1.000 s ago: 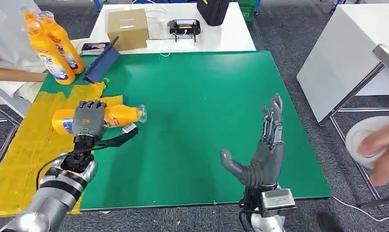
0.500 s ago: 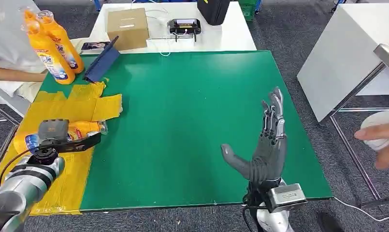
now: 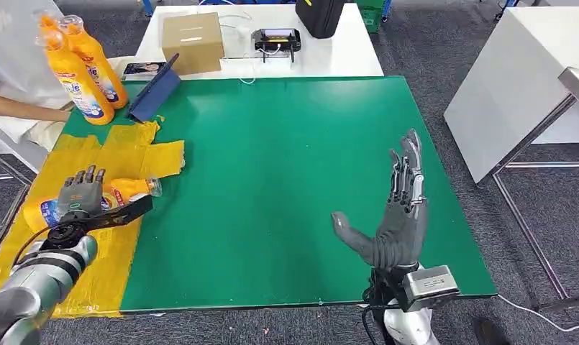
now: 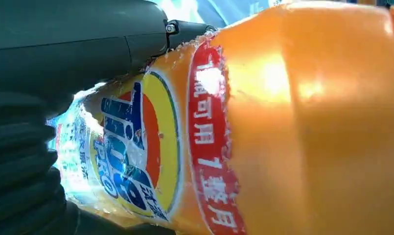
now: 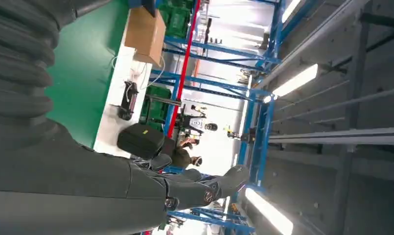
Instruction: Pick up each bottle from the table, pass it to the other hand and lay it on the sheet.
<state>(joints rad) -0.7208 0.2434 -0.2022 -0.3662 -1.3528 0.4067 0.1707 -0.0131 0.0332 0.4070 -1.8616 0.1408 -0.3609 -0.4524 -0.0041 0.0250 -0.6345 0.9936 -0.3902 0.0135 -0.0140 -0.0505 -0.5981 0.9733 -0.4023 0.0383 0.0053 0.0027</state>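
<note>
Left robot hand point(image 3: 81, 192) has fingers spread, draped over the bottle point(image 3: 131, 190) lying on the yellow sheet point(image 3: 121, 154) at 9 o'clock of the worktop point(image 3: 286, 144) — lift-off could snag and roll it; right robot hand point(image 3: 401, 208) released, holding nothing.

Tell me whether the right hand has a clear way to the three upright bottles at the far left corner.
Probably not. The right hand stands open at the table's near right; the three upright bottles stand diagonally across the green table, beside a person's arm.
</note>
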